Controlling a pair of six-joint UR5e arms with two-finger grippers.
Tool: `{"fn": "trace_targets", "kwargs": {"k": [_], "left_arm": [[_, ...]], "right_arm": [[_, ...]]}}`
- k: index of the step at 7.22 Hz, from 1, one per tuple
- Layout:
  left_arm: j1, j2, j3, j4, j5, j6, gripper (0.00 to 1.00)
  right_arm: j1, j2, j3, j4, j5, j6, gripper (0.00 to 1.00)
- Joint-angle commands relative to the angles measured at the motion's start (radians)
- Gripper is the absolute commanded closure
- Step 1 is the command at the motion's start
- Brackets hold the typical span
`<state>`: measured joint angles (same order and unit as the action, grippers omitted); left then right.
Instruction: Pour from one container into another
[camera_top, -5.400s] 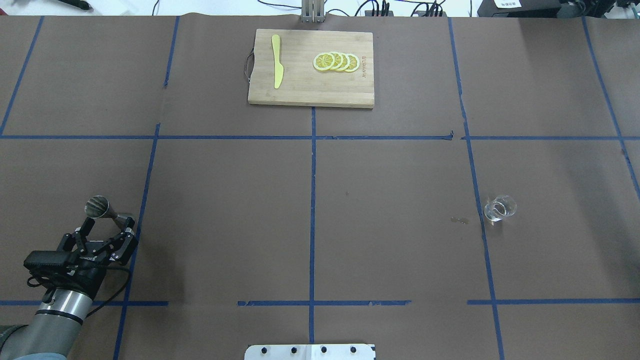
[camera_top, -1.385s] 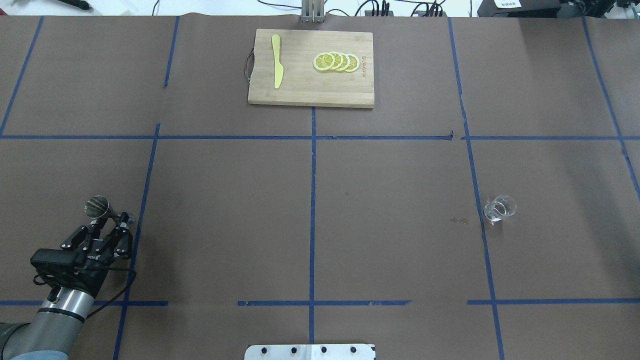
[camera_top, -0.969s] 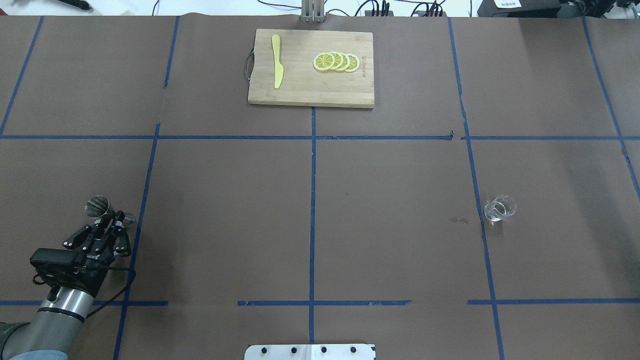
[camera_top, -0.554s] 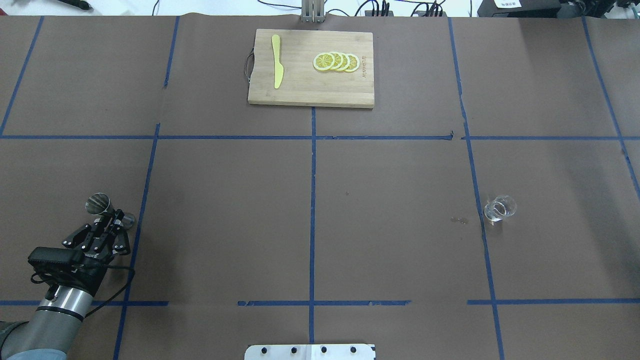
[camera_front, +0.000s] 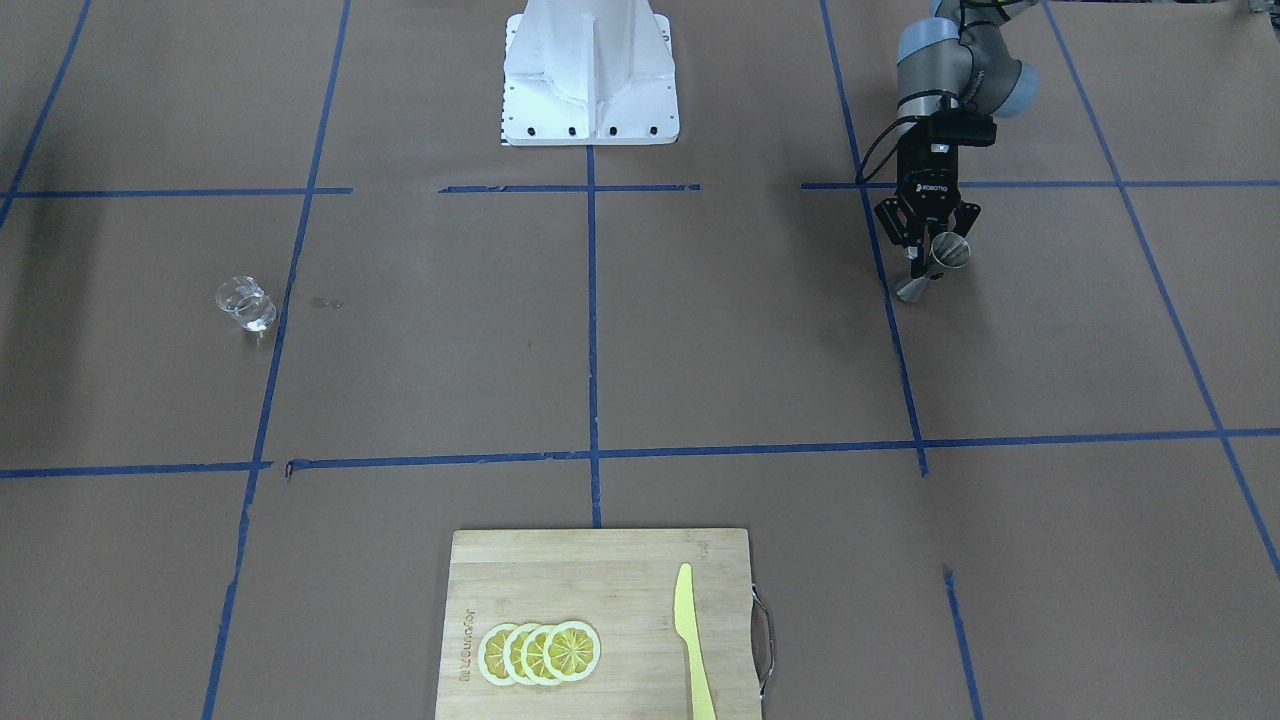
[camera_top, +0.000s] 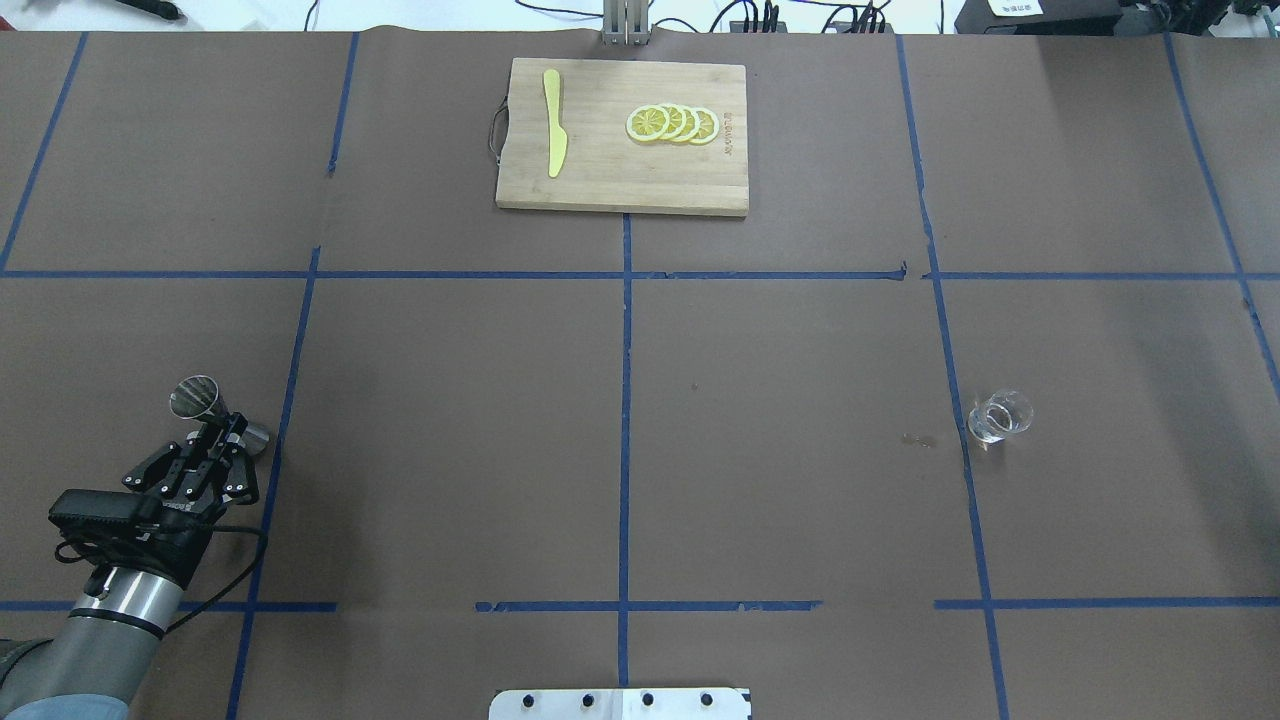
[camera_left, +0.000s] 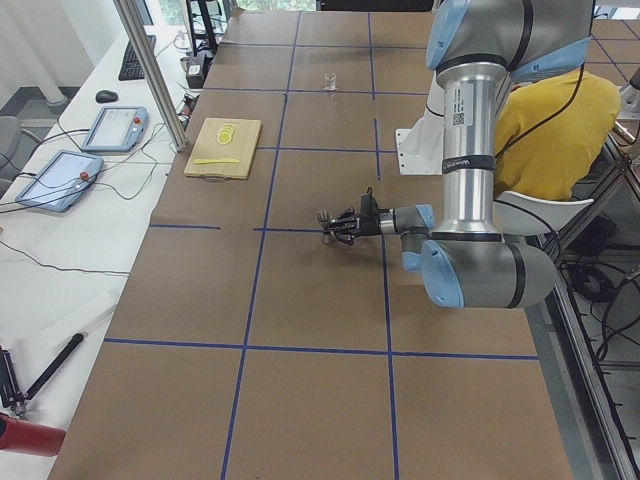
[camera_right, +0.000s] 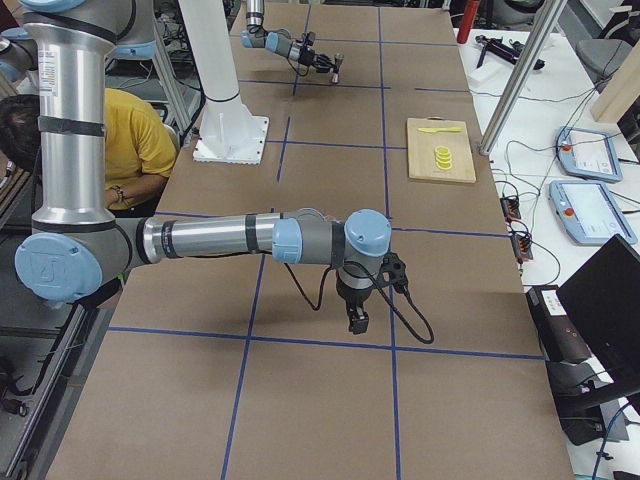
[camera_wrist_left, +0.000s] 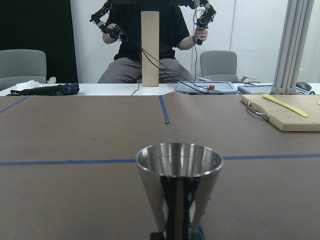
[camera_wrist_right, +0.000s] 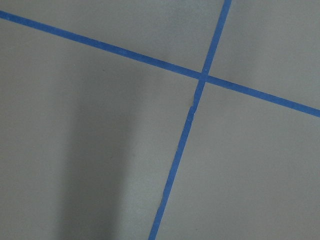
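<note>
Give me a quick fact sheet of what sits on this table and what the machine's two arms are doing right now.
Left fingers: shut on the steel jigger at its narrow waist; jigger upright
Right fingers: pointing down at bare table; open or shut unclear
Glass measuring cup: standing alone on the robot's right side, nothing touching it
Cutting board: far edge, middle; carries four lemon slices and a yellow knife
Pouring: not yet begun; the two containers are far apart

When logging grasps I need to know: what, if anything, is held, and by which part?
The left gripper is shut on the jigger at its narrow waist. The right gripper holds nothing.
</note>
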<state>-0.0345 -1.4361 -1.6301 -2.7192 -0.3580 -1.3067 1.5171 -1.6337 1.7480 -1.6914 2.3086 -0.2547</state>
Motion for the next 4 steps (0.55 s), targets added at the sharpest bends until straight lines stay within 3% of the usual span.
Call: {"fn": "trace_targets", "kwargs": {"k": [1, 3, 4], "left_arm": [[-0.004, -0.001, -0.004, -0.036, 0.001, 0.001, 1.0], [-0.014, 0.003, -0.004, -0.139, 0.001, 0.059, 1.0], [-0.015, -0.001, -0.005, -0.23, 0.004, 0.184, 1.0]], "right_arm": [[0.0, 0.0, -0.001, -0.001, 0.0, 0.0, 0.0], [0.0, 0.002, 0.001, 0.001, 0.0, 0.0, 0.0], [0.0, 0.002, 0.005, 0.001, 0.002, 0.0, 0.0]]}}
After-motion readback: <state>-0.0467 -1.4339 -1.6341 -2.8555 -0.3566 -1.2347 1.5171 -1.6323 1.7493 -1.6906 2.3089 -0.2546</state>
